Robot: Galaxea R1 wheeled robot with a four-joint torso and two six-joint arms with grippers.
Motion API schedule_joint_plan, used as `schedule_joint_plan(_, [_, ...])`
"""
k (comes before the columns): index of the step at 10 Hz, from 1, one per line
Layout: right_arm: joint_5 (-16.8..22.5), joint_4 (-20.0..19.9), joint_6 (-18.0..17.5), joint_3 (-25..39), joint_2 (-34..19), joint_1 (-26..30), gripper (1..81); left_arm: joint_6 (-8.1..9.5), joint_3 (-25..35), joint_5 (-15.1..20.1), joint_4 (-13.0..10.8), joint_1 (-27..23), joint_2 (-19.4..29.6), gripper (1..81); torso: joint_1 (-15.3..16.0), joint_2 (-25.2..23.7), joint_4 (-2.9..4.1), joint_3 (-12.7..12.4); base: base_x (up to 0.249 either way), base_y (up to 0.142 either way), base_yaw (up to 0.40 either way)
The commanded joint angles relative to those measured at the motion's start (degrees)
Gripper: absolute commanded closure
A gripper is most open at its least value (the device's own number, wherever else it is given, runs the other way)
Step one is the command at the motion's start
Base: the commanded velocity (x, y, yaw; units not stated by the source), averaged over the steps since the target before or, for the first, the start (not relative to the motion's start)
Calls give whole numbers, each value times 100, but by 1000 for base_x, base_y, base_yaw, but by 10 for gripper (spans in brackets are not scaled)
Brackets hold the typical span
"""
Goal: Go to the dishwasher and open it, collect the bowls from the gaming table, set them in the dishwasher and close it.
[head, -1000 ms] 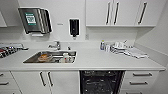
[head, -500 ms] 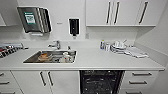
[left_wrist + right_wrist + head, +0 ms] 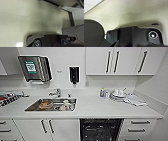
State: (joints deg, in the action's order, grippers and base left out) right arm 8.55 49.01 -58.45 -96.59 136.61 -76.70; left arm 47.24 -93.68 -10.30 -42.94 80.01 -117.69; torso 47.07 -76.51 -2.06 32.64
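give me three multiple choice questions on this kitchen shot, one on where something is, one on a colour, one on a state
1. Where is the sink set?
A. in the worktop left of the dark opening below
B. under the upper cabinets on the right
C. on the floor

2. What colour is the worktop?
A. black
B. white
C. green

3. What is the state of the sink?
A. empty
B. covered by a board
C. holding dishes

Answers:
1 A, the steel basin sits left of the dark dishwasher opening.
2 B, the surface reads white like the cabinets.
3 C, dishes show inside the basin.
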Motion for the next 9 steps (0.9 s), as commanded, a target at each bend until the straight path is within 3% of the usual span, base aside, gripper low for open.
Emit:
schedule_joint_plan(1, [-11,188,36,-96,-61,177,10,5,-423,98,-470,55,-212,10,-354,551,0,-546,0,0,0])
schedule_joint_plan(4, [-11,284,36,-577,228,19,10,5,-1263,81,-497,292,-965,10,-739,1128,0,-1122,0,0,0])
schedule_joint_plan(5, [-20,294,36,-729,291,-43,10,5,-1574,90,-497,344,-1214,10,-875,1332,0,-780,0,0,0])
schedule_joint_plan(7, [-187,303,36,-1037,396,-166,10,5,-2145,98,-488,415,-1697,10,-1097,1657,0,-927,0,0,0])
schedule_joint_plan(9, [-591,259,18,-1757,774,-377,10,13,-2813,81,-435,415,-2233,10,-1329,2020,0,-981,0,0,0])
